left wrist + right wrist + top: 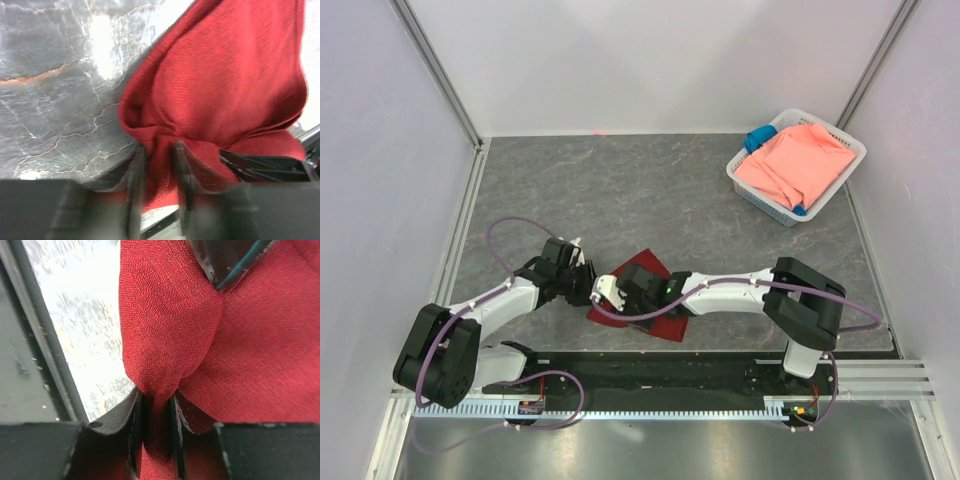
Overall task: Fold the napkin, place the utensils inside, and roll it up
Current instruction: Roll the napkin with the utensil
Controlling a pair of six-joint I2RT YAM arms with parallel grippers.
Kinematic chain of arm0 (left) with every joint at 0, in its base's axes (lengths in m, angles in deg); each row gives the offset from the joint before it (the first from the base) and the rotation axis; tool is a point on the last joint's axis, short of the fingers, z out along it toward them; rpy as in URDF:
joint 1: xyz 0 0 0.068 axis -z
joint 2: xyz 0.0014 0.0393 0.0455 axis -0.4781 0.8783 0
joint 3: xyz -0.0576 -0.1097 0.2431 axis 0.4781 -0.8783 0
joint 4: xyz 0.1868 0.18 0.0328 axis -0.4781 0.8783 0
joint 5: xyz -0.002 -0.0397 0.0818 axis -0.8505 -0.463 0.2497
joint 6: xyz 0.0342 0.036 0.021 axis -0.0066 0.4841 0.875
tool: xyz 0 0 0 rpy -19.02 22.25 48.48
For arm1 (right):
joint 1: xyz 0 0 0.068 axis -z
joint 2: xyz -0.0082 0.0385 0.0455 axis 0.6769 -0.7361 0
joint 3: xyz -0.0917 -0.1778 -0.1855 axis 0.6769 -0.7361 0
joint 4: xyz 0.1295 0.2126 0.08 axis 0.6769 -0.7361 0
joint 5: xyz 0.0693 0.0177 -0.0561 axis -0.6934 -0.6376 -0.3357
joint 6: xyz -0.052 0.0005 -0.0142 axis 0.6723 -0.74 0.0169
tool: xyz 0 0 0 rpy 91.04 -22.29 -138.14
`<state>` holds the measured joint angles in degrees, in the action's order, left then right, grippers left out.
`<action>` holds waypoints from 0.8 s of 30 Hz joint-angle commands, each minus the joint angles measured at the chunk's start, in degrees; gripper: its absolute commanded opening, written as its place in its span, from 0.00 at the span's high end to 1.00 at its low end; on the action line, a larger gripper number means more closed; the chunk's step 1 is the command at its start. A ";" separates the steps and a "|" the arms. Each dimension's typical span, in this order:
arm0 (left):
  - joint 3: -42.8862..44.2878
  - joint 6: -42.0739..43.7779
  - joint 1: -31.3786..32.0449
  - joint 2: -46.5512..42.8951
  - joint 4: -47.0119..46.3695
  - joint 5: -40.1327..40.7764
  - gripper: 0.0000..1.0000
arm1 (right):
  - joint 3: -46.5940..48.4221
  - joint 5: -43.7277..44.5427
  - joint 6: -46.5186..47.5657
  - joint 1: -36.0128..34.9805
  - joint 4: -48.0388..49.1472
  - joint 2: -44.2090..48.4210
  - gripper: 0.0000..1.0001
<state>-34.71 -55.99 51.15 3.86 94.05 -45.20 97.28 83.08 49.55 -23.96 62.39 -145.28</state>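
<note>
The maroon napkin (665, 327) lies bunched at the near middle of the worktop (650, 190), between 2 claws. The right claw (157, 412) is clamped on a pinched fold of it. Cloth also fills the gap of the left claw (159, 170); whether that one grips, I cannot tell

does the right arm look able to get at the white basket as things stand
Probably, but not freely: the right end effector has the napkin between its fingers; otherwise nothing stands between it and the basket.
</note>
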 commanded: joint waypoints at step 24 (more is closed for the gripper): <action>-2.37 0.59 -0.35 -15.88 3.18 6.21 0.30 | 6.95 -57.56 -12.56 20.42 -4.76 -20.38 0.77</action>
<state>-35.17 -54.37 50.78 -12.47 99.95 -37.50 103.38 29.32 37.12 -5.10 60.49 -162.41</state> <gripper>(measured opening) 0.709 0.263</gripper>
